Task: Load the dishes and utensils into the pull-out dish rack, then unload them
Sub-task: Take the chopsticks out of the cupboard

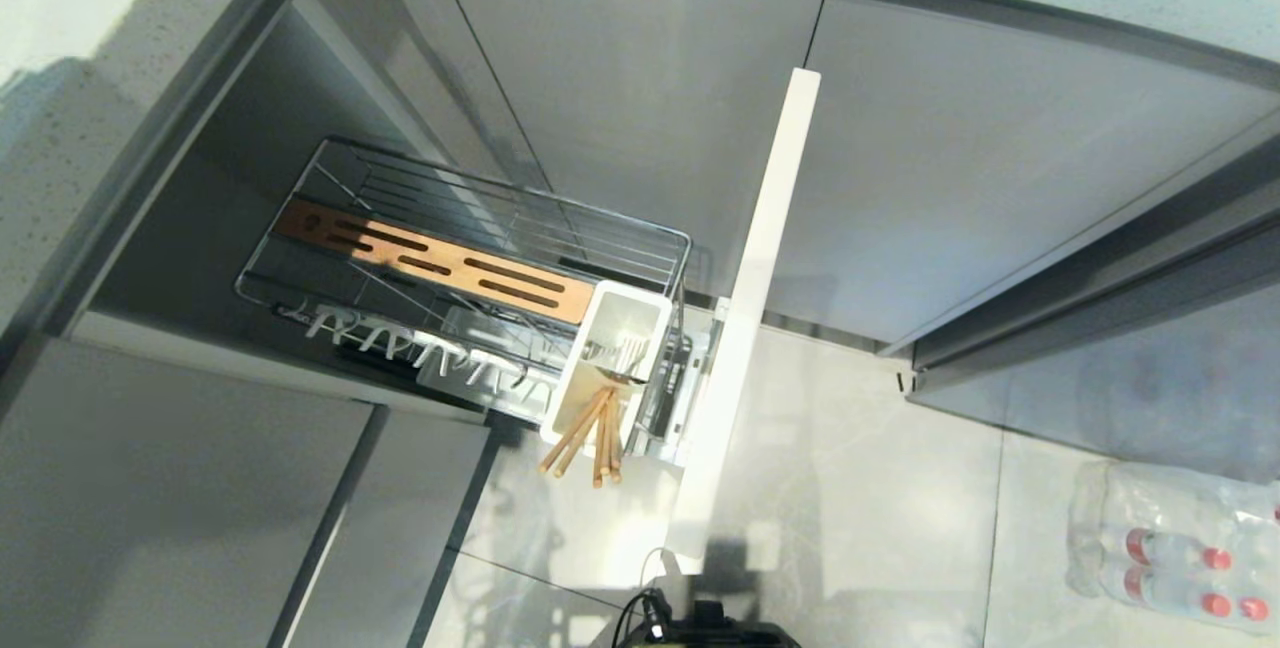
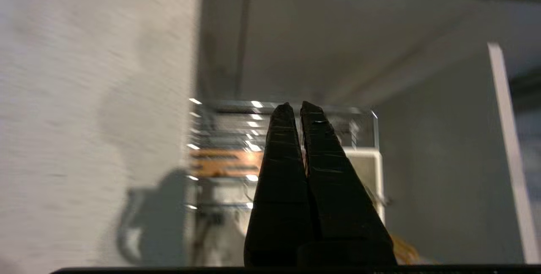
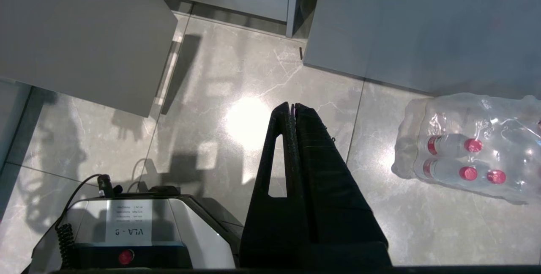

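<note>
With its jaws together and empty, the left gripper (image 2: 296,111) faced the rack (image 2: 279,151); it should open before reaching for the chopsticks (image 1: 590,433).

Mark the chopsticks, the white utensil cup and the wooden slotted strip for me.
chopsticks (image 1: 585,440), head view, mid-length of the sticks jutting from the cup.
utensil cup (image 1: 572,378), head view, its left wall.
wooden strip (image 1: 440,260), head view, bare wood between slots.
</note>
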